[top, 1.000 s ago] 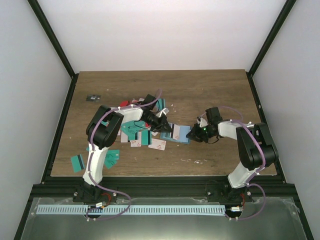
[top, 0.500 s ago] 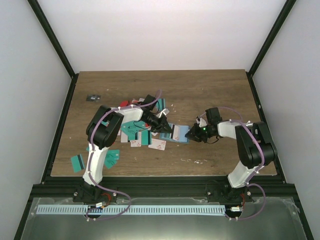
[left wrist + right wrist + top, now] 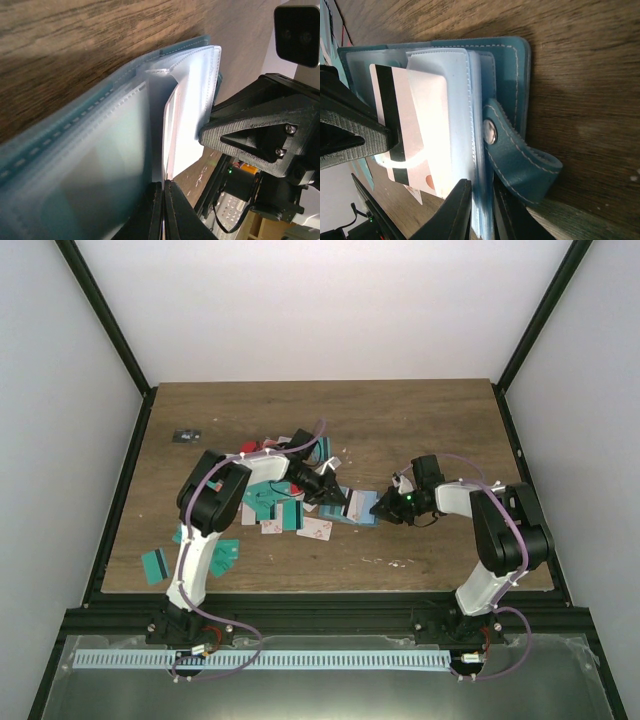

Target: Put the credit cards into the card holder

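left gripper (image 3: 163,187) clenched on striped pink-white card (image 3: 415,112), partly inside a card holder (image 3: 512,75) pocket; right gripper (image 3: 477,200) pinching its clear sleeves; holder lies mid-table (image 3: 420,420), nearer front edge

Brown wood-grain table (image 3: 420,420), dark frame round the edges. Card holder (image 3: 362,508) lies open approx mid-table, teal cover down on the wood. Just left of it: loose heap of credit cards (image 3: 272,508), teal, red & white-pink, some overlapping. More teal cards (image 3: 155,565) apart from the heap, nr front-left edge. Small dark item (image 3: 185,435) far left, can't ID. White specks (image 3: 395,561) front centre.
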`<state>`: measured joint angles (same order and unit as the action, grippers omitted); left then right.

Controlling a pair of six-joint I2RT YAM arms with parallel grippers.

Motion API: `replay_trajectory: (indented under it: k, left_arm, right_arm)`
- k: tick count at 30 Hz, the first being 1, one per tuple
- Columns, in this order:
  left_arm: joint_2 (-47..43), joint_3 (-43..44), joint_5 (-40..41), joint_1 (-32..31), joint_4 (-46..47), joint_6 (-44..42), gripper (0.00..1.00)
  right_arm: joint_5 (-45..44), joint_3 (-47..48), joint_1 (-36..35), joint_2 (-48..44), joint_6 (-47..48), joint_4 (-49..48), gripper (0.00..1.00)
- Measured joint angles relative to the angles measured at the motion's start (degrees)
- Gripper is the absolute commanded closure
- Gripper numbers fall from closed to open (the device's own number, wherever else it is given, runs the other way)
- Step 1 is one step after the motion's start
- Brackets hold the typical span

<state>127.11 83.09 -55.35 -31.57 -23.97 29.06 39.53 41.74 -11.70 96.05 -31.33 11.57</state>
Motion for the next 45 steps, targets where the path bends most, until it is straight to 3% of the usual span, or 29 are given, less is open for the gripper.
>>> replay_trajectory:
  k: [17,24,34,45]
  left_arm:
    - [0.8,0.2,1.5,-1.1,0.8,1.2,0.96]
    - [0.8,0.3,2.8,-1.7,1.2,1.2,0.96]
    - [0.8,0.4,3.3,-1.8,1.5,1.5,0.96]
    - [0.8,0.4,3.7,-1.9,2.8,3.6,0.96]
  right_arm:
    - [-0.7,1.0,0.0,-0.7,1.4,2.0,0.72]
    - [-3.6,0.8,0.0,-2.1,2.8,5.0,0.87]
    - [-4.5,-0.7,0.0,-3.4,3.5,5.5,0.90]
    - [-3.6,-3.9,0.1,-4.9,3.2,2.5,0.99]
